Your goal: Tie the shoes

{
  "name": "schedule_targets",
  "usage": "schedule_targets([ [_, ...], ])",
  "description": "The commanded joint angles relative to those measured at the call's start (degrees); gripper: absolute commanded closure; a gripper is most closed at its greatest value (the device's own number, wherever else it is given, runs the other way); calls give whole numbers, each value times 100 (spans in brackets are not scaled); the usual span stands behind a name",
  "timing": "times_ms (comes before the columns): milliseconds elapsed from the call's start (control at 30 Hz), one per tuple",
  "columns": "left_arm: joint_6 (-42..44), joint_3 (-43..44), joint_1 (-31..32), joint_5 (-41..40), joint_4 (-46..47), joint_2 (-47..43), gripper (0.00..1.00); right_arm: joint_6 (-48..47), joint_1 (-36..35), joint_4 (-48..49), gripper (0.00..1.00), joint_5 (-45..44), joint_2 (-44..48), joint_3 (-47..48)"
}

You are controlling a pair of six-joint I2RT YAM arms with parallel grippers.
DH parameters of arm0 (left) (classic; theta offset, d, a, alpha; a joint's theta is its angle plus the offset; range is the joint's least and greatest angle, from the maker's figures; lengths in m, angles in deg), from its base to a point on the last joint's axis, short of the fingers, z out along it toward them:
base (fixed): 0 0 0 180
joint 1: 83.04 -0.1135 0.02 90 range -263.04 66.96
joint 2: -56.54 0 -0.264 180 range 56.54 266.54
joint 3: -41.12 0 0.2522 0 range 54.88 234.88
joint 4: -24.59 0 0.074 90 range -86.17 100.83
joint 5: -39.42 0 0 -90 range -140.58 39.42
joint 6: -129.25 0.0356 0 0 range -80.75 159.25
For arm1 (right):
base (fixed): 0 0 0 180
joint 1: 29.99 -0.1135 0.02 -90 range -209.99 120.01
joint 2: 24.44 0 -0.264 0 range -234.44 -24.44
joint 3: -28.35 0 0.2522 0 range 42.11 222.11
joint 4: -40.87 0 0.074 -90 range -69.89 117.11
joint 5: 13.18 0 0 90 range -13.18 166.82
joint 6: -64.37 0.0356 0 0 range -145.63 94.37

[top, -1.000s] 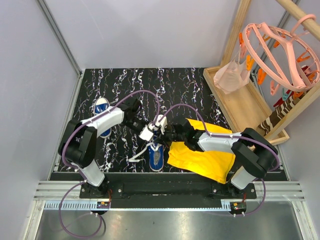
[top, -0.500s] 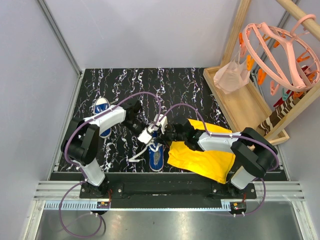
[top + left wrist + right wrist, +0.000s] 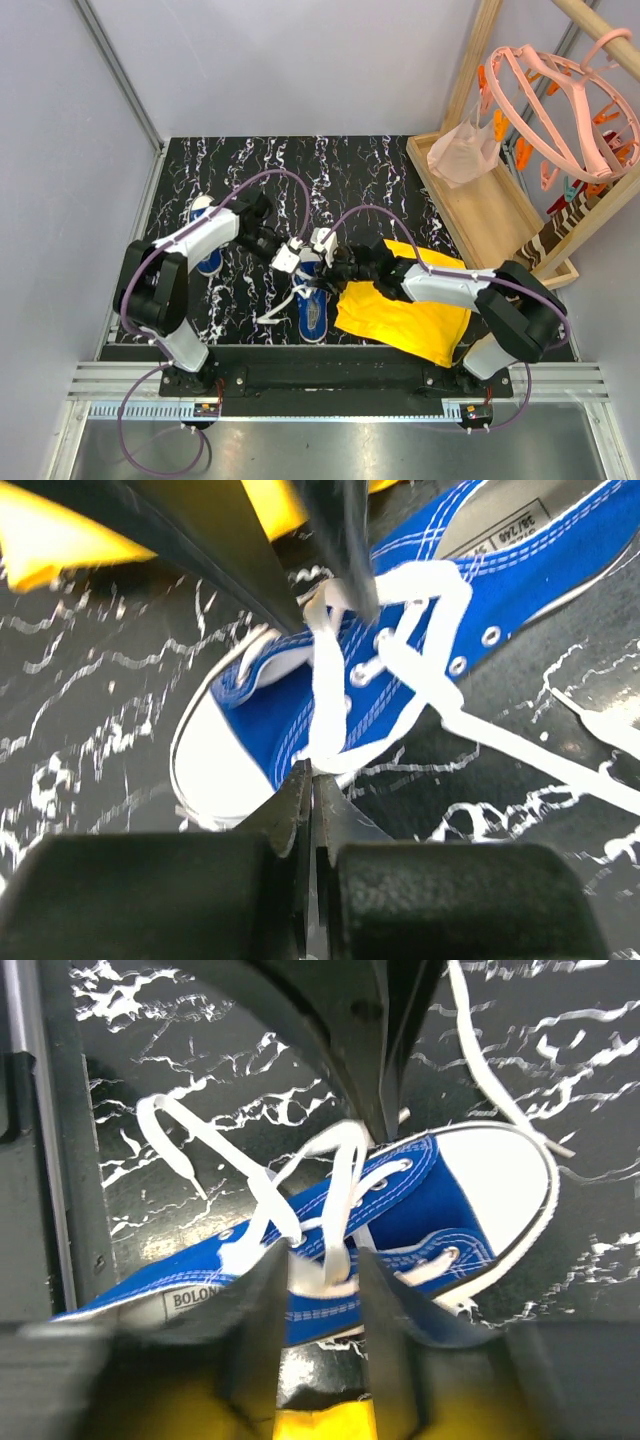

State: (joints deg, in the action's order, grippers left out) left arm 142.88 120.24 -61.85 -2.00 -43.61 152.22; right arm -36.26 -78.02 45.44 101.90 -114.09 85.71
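— Where are the shoes?
— One sneaker (image 3: pixel 312 318) lies on the counter (image 3: pixel 380 170) between my two arms, toe toward the far side, just beside the yellow cloth (image 3: pixel 400 320). The other sneaker (image 3: pixel 203 210) sits at the left, partly under my left arm (image 3: pixel 205 232).
— And the left jaws?
— Pressed fully together on a white lace (image 3: pixel 325 695) (my wrist view shows it running straight into the pinch), which stretches up across the tongue.
— The right jaws?
— My right arm (image 3: pixel 445 285) hangs low over the same sneaker. The right jaws stand partly apart, straddling the lace above the eyelets. I see a gap, so nothing is clamped.
— Loose ends?
— One lace trails onto the counter left of the sneaker.
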Motion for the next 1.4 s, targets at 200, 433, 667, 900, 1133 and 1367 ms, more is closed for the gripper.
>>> schedule_targets([
  [200, -659, -445, -203, -94, -23, -875, 100, -624, 66, -645, 54, 401, 800, 237],
  [433, -1441, -577, -194, -138, -6, -1077, 100, -668, 66, -734, 54, 357, 668, 395],
  [667, -1952, -700, -203, -76, -6, -1438, 100, -624, 66, -673, 54, 383, 580, 483],
  [900, -2260, -630, -203, 38, 3, -1359, 100, -519, 66, -383, 52, 410, 308, 641],
  [1133, -2848, -428, -177, 143, 223, -1104, 100, 165, 66, 12, 60, 585, -167, 1028],
  [1367, -3262, -419, -177, 213, 381, -1025, 100, 1625, 66, 461, 65, 481, 16, 634],
])
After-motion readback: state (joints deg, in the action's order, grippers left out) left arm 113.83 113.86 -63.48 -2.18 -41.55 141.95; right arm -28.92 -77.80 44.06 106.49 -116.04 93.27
